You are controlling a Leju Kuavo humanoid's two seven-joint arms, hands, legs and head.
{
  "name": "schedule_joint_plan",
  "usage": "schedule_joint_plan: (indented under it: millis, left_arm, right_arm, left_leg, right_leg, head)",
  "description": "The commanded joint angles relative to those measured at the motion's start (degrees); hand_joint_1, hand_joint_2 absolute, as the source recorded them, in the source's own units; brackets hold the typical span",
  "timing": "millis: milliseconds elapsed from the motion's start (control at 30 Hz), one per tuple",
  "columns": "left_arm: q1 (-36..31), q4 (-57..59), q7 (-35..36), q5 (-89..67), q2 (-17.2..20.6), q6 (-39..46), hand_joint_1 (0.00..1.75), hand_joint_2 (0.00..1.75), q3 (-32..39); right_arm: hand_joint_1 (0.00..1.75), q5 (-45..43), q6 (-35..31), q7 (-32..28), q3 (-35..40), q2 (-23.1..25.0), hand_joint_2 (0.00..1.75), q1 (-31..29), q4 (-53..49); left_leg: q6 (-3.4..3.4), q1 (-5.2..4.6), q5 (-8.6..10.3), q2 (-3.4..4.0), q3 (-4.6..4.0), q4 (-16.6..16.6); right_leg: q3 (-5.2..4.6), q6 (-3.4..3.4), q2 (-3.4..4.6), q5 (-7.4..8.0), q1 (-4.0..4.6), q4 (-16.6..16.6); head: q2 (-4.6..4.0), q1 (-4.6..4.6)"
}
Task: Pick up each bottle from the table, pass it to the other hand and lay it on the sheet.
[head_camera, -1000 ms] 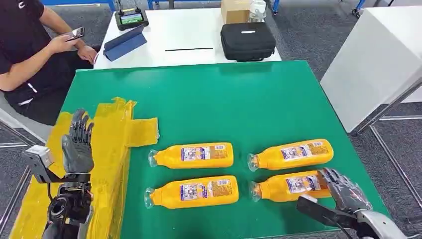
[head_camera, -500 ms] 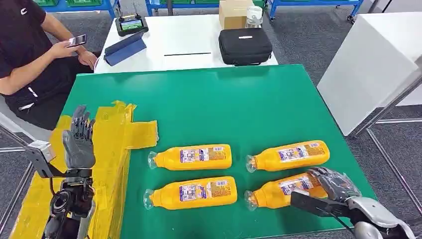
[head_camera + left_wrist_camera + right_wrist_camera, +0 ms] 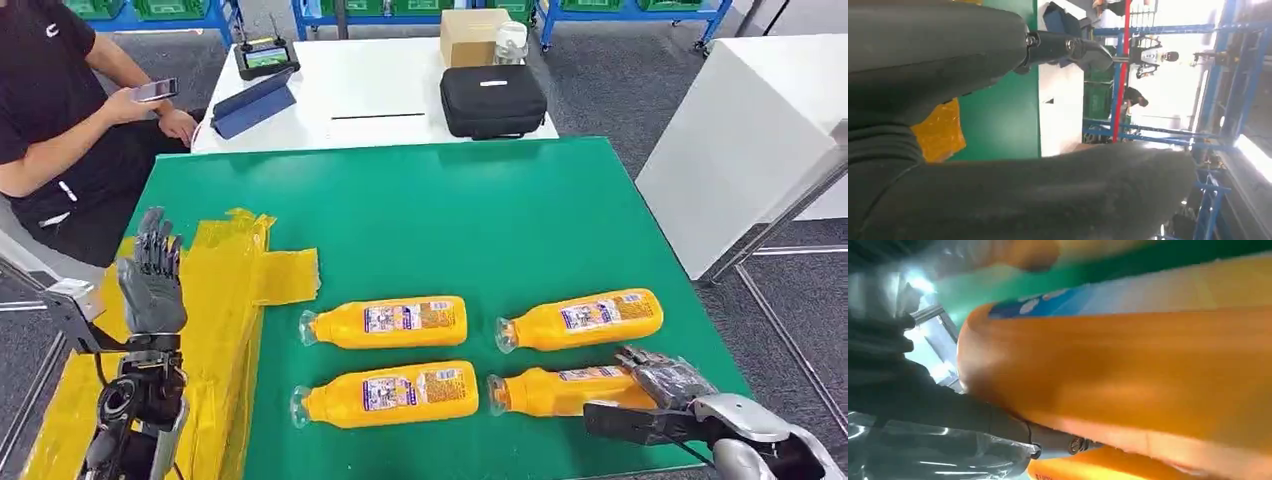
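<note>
We are closing our right hand (image 3: 668, 385) around the base end of the near-right bottle (image 3: 560, 391), which is lying on the green desk (image 3: 450, 220) with its cap pointing toward our left. The right wrist view is showing the fingers wrapping the orange body, so we are judging this a grasp, though the bottle is not yet lifted. Our left hand (image 3: 152, 285) is standing upright over the yellow sheet (image 3: 225, 300), fingers apart and holding nothing.

The risk we are seeing: we are gripping far from the bottle's middle, so on lifting it may be tipping cap-down and sliding out of the smooth fingers. The far-right bottle (image 3: 580, 320) is lying near, and a swing could be knocking it. The crumpled sheet may also be letting a laid bottle roll.

Compared with a second ago, the held bottle is lying rotated on its own axis, its label now facing away and narrower, and our right hand is sitting lower over it. The left hand is looking much the same.
</note>
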Motion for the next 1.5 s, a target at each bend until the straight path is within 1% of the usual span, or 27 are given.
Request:
schedule_joint_plan:
  millis: [33, 67, 133, 200, 233, 267, 300, 400, 433, 467, 533, 567, 633, 667, 700, 833, 900, 933, 1067, 1167, 1233, 1300, 1333, 1367, 1400, 1467, 1500]
  left_arm:
    - [-1.09, 1.61, 0.11, 0.5, 0.18, 0.36, 0.0, 0.0, -1.19]
    - [-1.05, 1.63, 0.11, 0.5, 0.18, 0.36, 0.0, 0.0, -1.19]
    - [-1.07, 1.67, 0.11, 0.5, 0.09, 0.35, 0.0, 0.0, -1.22]
    - [-1.17, 1.71, 0.11, 0.49, -0.04, 0.35, 0.0, 0.0, -1.3]
    - [-1.17, 1.71, 0.11, 0.49, -0.04, 0.35, 0.0, 0.0, -1.3]
    - [-1.43, 2.16, 0.13, 0.52, -0.07, 0.32, 0.0, 0.0, -1.32]
    - [-1.58, 2.47, 0.09, 0.5, -0.09, 0.38, 0.0, 0.0, -1.18]
    - [-1.53, 2.49, 0.04, 0.47, -0.08, 0.42, 0.0, 0.0, -1.01]
    - [-1.32, 2.34, -0.07, 0.4, 0.03, 0.4, 0.0, 0.0, -0.95]
    - [-1.26, 2.33, -0.1, 0.39, 0.13, 0.4, 0.0, 0.0, -0.88]
    - [-0.95, 1.86, -0.26, 0.39, 0.16, 0.32, 0.0, 0.0, -0.47]
    - [-0.9, 1.84, -0.27, 0.39, 0.18, 0.3, 0.0, 0.0, -0.43]
    - [-0.9, 1.8, -0.27, 0.39, 0.18, 0.3, 0.0, 0.0, -0.4]
    - [-0.9, 1.8, -0.27, 0.39, 0.18, 0.3, 0.0, 0.0, -0.4]
    - [-0.9, 1.8, -0.27, 0.39, 0.18, 0.3, 0.0, 0.0, -0.4]
    - [-0.9, 1.8, -0.27, 0.39, 0.18, 0.3, 0.0, 0.0, -0.4]
    - [-0.9, 1.8, -0.27, 0.39, 0.18, 0.3, 0.0, 0.0, -0.4]
    - [-0.9, 1.8, -0.27, 0.39, 0.18, 0.3, 0.0, 0.0, -0.4]
    - [-0.9, 1.8, -0.27, 0.39, 0.18, 0.3, 0.0, 0.0, -0.4]
    - [-0.9, 1.8, -0.27, 0.39, 0.18, 0.3, 0.0, 0.0, -0.4]
    - [-0.47, 1.25, -0.39, 0.49, 0.24, 0.03, 0.0, 0.0, -0.1]
    - [1.28, 0.13, -0.75, 1.15, 0.8, -0.31, 0.0, 0.0, 0.86]
    - [2.38, -0.55, -1.03, 1.64, 0.88, -0.72, 0.0, 0.0, 1.59]
    - [3.99, -1.79, -1.32, 1.96, 0.78, -1.12, 0.0, 0.0, 2.77]
    - [4.85, -2.61, -1.38, 2.06, 0.6, -1.76, 0.0, 0.0, 3.5]
    - [5.46, -3.45, -1.1, 1.89, 0.01, -3.08, 0.0, 0.0, 4.43]
    - [5.54, -3.65, -0.99, 1.76, -0.39, -3.44, 0.0, 0.0, 4.6]
  right_arm:
    - [0.0, 0.89, 2.57, 0.91, 7.22, 1.07, 1.75, 4.5, 9.09]
    - [0.0, 0.89, 2.59, 0.91, 7.17, 0.94, 1.75, 4.51, 9.17]
    - [0.0, 0.99, 2.67, 0.9, 7.39, 0.85, 1.75, 4.29, 9.88]
    - [0.0, 0.99, 2.7, 0.9, 7.39, 0.65, 1.75, 4.4, 10.17]
    - [0.0, 0.99, 2.7, 0.9, 7.39, 0.65, 1.75, 4.4, 10.17]
    - [0.79, 0.76, 2.67, 0.72, 7.41, 0.79, 1.75, 4.19, 10.72]
    - [1.75, 0.44, 2.57, 0.71, 7.53, 0.71, 1.75, 4.11, 10.77]
    - [1.75, -0.2, 2.22, 1.01, 7.12, 0.49, 1.75, 4.49, 9.93]
    - [1.75, -1.16, 1.6, 1.14, 6.13, 0.56, 1.75, 5.02, 8.98]
    - [1.75, -1.16, 1.61, 1.14, 6.07, 0.49, 1.75, 4.94, 8.78]
    - [1.75, -4.15, 1.12, 1.56, 2.86, -0.27, 1.75, 7.71, 4.06]
    - [1.75, -4.21, 1.21, 1.63, 2.68, -0.43, 1.75, 7.87, 3.78]
    - [1.75, -4.3, 1.32, 1.71, 2.5, -0.55, 1.75, 8.03, 3.48]
    - [1.75, -4.3, 1.32, 1.71, 2.5, -0.55, 1.75, 8.03, 3.48]
    - [1.75, -4.3, 1.32, 1.71, 2.5, -0.55, 1.75, 8.03, 3.48]
    - [1.75, -4.3, 1.32, 1.71, 2.5, -0.55, 1.75, 8.03, 3.48]
    - [1.75, -4.3, 1.32, 1.71, 2.5, -0.55, 1.75, 8.03, 3.48]
    - [1.75, -4.3, 1.32, 1.71, 2.5, -0.55, 1.75, 8.03, 3.48]
    - [1.75, -4.3, 1.32, 1.71, 2.5, -0.55, 1.75, 8.03, 3.48]
    - [1.75, -4.3, 1.32, 1.71, 2.5, -0.55, 1.75, 8.03, 3.48]
    - [1.75, -7.6, -0.14, 1.2, -1.73, -1.04, 1.75, 10.74, -0.17]
    - [1.75, -12.91, -1.85, -0.02, -10.49, -1.67, 1.75, 16.37, -7.76]
    - [1.75, -14.59, -1.5, -0.7, -15.82, -0.3, 1.75, 18.74, -10.9]
    - [1.75, -16.07, -1.41, -2.11, -24.05, 3.78, 1.75, 20.21, -14.18]
    - [1.75, -17.49, 1.01, -2.88, -29.02, 6.06, 1.75, 20.23, -15.83]
    - [1.75, -23.78, 6.11, -5.73, -41.37, 11.6, 1.75, 18.24, -17.6]
    - [1.75, -26.63, 8.94, -7.37, -46.37, 14.11, 1.75, 17.35, -18.47]
  left_leg:
    - [-0.01, 0.07, 0.05, -0.33, -0.33, -0.03]
    - [-0.02, 0.12, -0.08, -0.21, -0.07, 0.02]
    - [-0.04, 0.04, 0.14, -0.42, -0.43, -0.15]
    - [0.06, 0.12, -0.17, -0.25, 0.05, 0.01]
    - [0.05, 0.06, -0.07, -0.37, -0.15, -0.06]
    - [0.07, 0.11, -0.18, -0.35, 0.03, -0.01]
    - [0.07, 0.1, -0.37, -0.25, 0.33, 0.05]
    - [0.11, 0.05, -0.23, -0.5, -0.01, -0.04]
    - [0.13, 0.14, -0.57, -0.27, 0.67, 0.09]
    - [0.14, 0.09, -0.43, -0.4, 0.36, 0.06]
    - [0.17, 0.13, -0.63, -0.36, 0.78, 0.07]
    - [0.19, 0.1, -0.48, -0.53, 0.42, -0.01]
    - [0.21, 0.14, -0.7, -0.43, 0.79, 0.05]
    - [0.19, 0.04, -0.37, -0.7, 0.16, -0.14]
    - [0.25, 0.12, -0.67, -0.53, 0.67, -0.02]
    - [0.28, 0.14, -0.82, -0.45, 0.81, -0.03]
    - [0.23, 0.05, -0.7, -0.57, 0.55, -0.13]
    - [0.23, 0.12, -0.87, -0.44, 0.8, -0.04]
    - [0.22, 0.06, -0.76, -0.59, 0.55, -0.11]
    - [0.24, 0.13, -0.92, -0.39, 0.77, -0.02]
    - [0.23, 0.1, -0.85, -0.49, 0.66, -0.07]
    - [0.23, 0.05, -0.84, -0.59, 0.56, -0.05]
    - [0.24, 0.05, -0.88, -0.55, 0.6, -0.02]
    - [0.22, -0.01, -0.84, -0.65, 0.46, -0.04]
    - [0.22, 0.0, -0.87, -0.65, 0.45, -0.05]
    - [0.26, 0.02, -0.89, -0.5, 0.21, -0.06]
    - [0.32, -0.02, -0.79, -0.47, 0.04, -0.11]
  right_leg:
    - [-0.2, -0.05, -0.41, 0.03, 0.08, -0.15]
    - [0.04, -0.06, -0.33, -0.07, 0.12, -0.14]
    - [-0.28, -0.09, -0.6, 0.03, 0.04, -0.29]
    - [0.22, -0.01, -0.39, -0.22, 0.13, -0.22]
    - [0.02, 0.0, -0.53, -0.19, 0.07, -0.28]
    - [0.25, -0.01, -0.49, -0.3, 0.12, -0.28]
    - [0.5, 0.0, -0.36, -0.44, 0.11, -0.24]
    - [0.3, 0.04, -0.62, -0.38, 0.06, -0.39]
    - [0.96, 0.04, -0.34, -0.63, 0.15, -0.29]
    - [0.65, 0.07, -0.49, -0.53, 0.09, -0.33]
    - [1.07, 0.12, -0.4, -0.72, 0.09, -0.33]
    - [0.78, 0.11, -0.6, -0.64, 0.05, -0.43]
    - [1.17, 0.17, -0.43, -0.78, 0.1, -0.46]
    - [0.61, 0.14, -0.77, -0.59, 0.0, -0.59]
    - [1.14, 0.24, -0.54, -0.78, 0.08, -0.53]
    - [1.28, 0.25, -0.47, -0.85, 0.09, -0.54]
    - [1.02, 0.23, -0.63, -0.79, 0.01, -0.58]
    - [1.27, 0.26, -0.46, -0.86, 0.09, -0.56]
    - [1.04, 0.25, -0.65, -0.83, 0.04, -0.59]
    - [1.2, 0.27, -0.41, -0.9, 0.11, -0.55]
    - [1.12, 0.27, -0.53, -0.87, 0.08, -0.58]
    - [1.03, 0.26, -0.64, -0.91, 0.03, -0.51]
    - [1.04, 0.27, -0.6, -0.94, 0.03, -0.48]
    - [0.91, 0.25, -0.71, -0.95, -0.03, -0.45]
    - [0.92, 0.25, -0.71, -0.96, -0.03, -0.45]
    - [1.3, 0.29, -0.59, -0.87, -0.02, -0.46]
    - [1.13, 0.25, -0.61, -0.87, -0.06, -0.44]
  head:
    - [0.0, -0.07]
    - [0.0, -0.11]
    - [0.0, -0.09]
    - [0.0, -0.09]
    - [0.0, -0.11]
    - [0.0, -0.09]
    - [0.0, -0.11]
    - [0.0, -0.09]
    - [0.0, -0.11]
    - [0.0, -0.09]
    - [0.0, -0.11]
    - [0.0, -0.09]
    - [0.0, -0.09]
    - [0.0, -0.09]
    - [0.0, -0.11]
    - [0.0, -0.09]
    - [0.0, -0.09]
    - [0.0, -0.13]
    - [0.0, -0.11]
    - [0.0, -0.09]
    - [0.0, -0.09]
    - [0.0, -0.11]
    - [0.0, -0.09]
    - [0.0, -0.13]
    - [0.0, -0.09]
    - [0.0, -0.11]
    - [0.0, -0.09]
